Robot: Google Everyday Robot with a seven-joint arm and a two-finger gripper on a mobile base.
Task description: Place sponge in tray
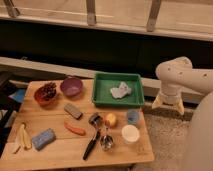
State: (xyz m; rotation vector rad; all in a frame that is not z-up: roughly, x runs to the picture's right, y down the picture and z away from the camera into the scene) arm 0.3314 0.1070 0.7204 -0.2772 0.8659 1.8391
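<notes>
The blue sponge lies flat on the wooden table near its front left corner. The green tray sits at the table's back right and holds a crumpled pale cloth-like thing. My gripper hangs at the end of the white arm, off the table's right edge, just right of the tray and far from the sponge. It holds nothing that I can see.
A purple bowl and an orange bowl of dark items stand at the back left. A grey bar, carrot, black-handled utensil, yellow fruit, blue cup and white cup lie between sponge and tray.
</notes>
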